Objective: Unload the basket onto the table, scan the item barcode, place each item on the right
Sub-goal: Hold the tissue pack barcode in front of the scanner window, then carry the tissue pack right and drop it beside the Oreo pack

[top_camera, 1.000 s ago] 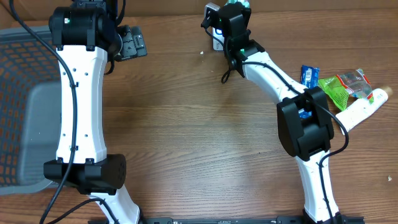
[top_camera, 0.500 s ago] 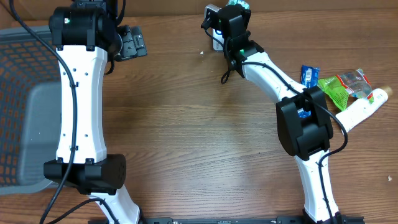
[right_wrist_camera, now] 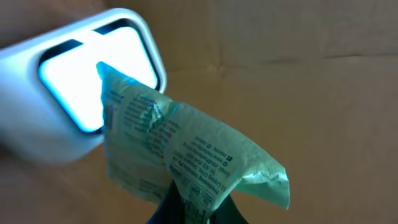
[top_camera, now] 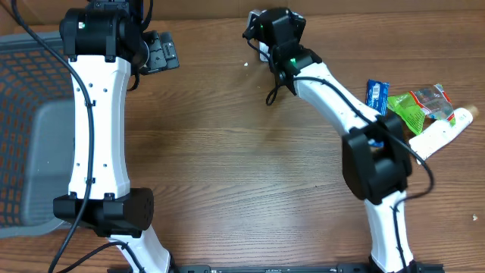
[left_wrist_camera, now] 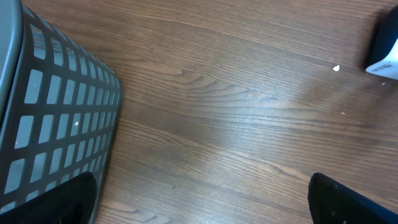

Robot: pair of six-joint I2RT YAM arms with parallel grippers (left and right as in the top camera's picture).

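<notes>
Facing one scanner [right_wrist_camera: 59, 87], one green packet [right_wrist_camera: 186, 155]

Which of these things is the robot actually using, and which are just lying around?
In use: green sachet, held in the right end effector; white scanner, lit, behind it.
Lying about: blue packet, green bag, white tube, grey mesh basket.

Soft even light; glaring scanner window [right_wrist_camera: 68, 81]
</notes>
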